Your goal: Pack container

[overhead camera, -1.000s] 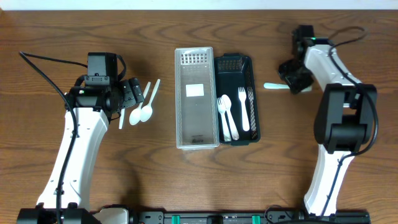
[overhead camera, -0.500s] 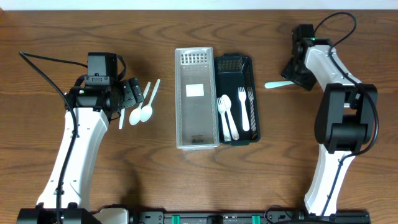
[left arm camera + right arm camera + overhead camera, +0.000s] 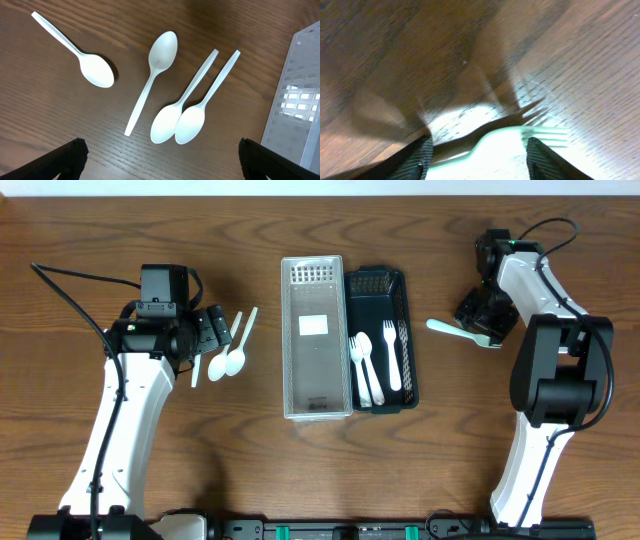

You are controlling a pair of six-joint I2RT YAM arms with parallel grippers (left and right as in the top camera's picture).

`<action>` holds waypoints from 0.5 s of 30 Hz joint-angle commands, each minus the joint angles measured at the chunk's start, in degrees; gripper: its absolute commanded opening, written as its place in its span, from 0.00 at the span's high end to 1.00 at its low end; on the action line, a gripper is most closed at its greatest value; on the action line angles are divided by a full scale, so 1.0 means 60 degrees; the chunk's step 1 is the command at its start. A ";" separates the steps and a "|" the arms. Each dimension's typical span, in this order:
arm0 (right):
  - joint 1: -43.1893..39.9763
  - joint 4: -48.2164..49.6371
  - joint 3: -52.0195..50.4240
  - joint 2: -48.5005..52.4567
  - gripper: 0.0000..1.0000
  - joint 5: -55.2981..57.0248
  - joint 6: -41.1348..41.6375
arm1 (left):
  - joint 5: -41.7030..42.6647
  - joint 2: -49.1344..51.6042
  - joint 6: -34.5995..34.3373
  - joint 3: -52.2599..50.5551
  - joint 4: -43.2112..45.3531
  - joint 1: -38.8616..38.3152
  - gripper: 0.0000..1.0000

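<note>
A pale green plastic fork [image 3: 462, 332] lies on the table right of the black tray [image 3: 381, 281]. My right gripper [image 3: 487, 315] is open and low over it. In the right wrist view the fork [image 3: 505, 145] lies blurred between the spread fingers [image 3: 476, 155]. Several white spoons [image 3: 226, 358] lie on the wood at the left. They show in the left wrist view [image 3: 160, 52]. My left gripper [image 3: 208, 332] hovers over them, open and empty, with its fingertips wide apart [image 3: 160, 160]. The clear tray [image 3: 316, 405] holds no cutlery.
The black tray holds three white utensils [image 3: 372, 365]. The clear tray's edge shows at the right of the left wrist view [image 3: 300, 100]. Cables loop along both arms.
The fork has swung from level to slanted, its handle end now left of the right gripper. The right gripper shifted slightly right and down. The left arm has not moved.
</note>
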 commanded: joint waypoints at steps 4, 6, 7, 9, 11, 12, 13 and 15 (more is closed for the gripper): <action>-0.0047 0.0339 -0.0157 0.0229 0.39 -0.0197 0.0321 | -0.0011 0.0055 0.0018 0.0168 -0.0025 0.0047 0.02; -0.0047 0.0667 -0.0157 0.0229 0.37 0.0331 0.0306 | -0.0011 0.0055 0.0018 0.0168 -0.0025 0.0047 0.02; -0.0047 0.0845 -0.0157 0.0229 0.38 0.0517 0.0142 | -0.0011 0.0055 0.0022 0.0168 -0.0029 0.0047 0.02; -0.0047 0.1053 -0.0146 0.0226 0.38 0.0492 -0.0372 | -0.0011 0.0055 0.0018 0.0168 -0.0025 0.0047 0.02; -0.0047 0.0900 -0.0138 0.0226 0.38 0.0193 -0.0390 | -0.0011 0.0055 0.0018 0.0168 -0.0025 0.0047 0.02; -0.0047 0.0769 -0.0138 0.0226 0.39 -0.0055 -0.0270 | -0.0011 0.0055 0.0022 0.0168 -0.0029 0.0047 0.02; -0.0047 0.0652 -0.0138 0.0226 0.39 -0.0189 -0.0084 | -0.0011 0.0055 0.0022 0.0168 -0.0025 0.0047 0.02; -0.0047 0.0484 -0.0131 0.0189 0.39 -0.0215 0.0280 | -0.0011 0.0055 0.0022 0.0168 -0.0025 0.0047 0.02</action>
